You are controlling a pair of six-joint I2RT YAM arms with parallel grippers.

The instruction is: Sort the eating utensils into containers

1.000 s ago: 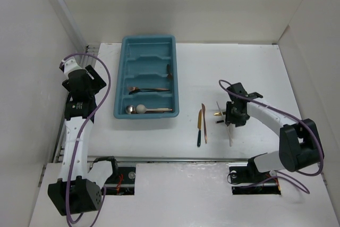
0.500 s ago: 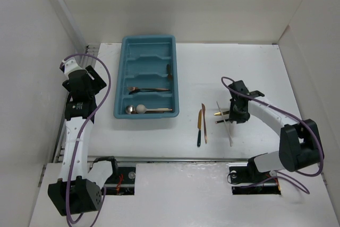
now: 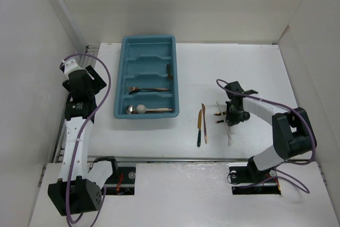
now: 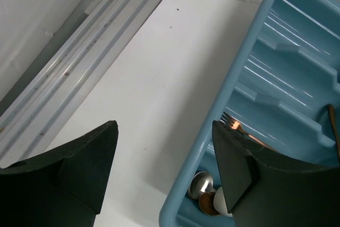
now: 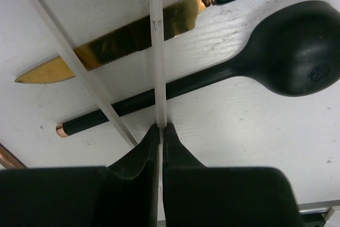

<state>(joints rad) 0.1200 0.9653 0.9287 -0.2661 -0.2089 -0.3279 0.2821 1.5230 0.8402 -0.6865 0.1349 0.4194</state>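
My right gripper [image 5: 161,126] is shut on a thin white stick [image 5: 156,51] that lies across a gold knife [image 5: 122,41] with a dark green handle and a black spoon [image 5: 295,51]. A second white stick [image 5: 69,57] crosses them on a slant. From above, the right gripper [image 3: 230,114] sits right of the middle of the table. The teal tray [image 3: 123,78] holds a copper fork [image 3: 149,89] and spoons [image 3: 136,109]. My left gripper [image 4: 164,126] hangs open to the left of the tray, with nothing between its fingers.
A knife with a dark handle [image 3: 200,127] and a copper stick [image 3: 204,123] lie side by side between the tray and the right gripper. A dark utensil [image 3: 169,71] rests against the tray's right end. White walls enclose the table.
The right gripper's jaws have closed onto the white stick. The right arm shifted slightly. The left arm has not moved.
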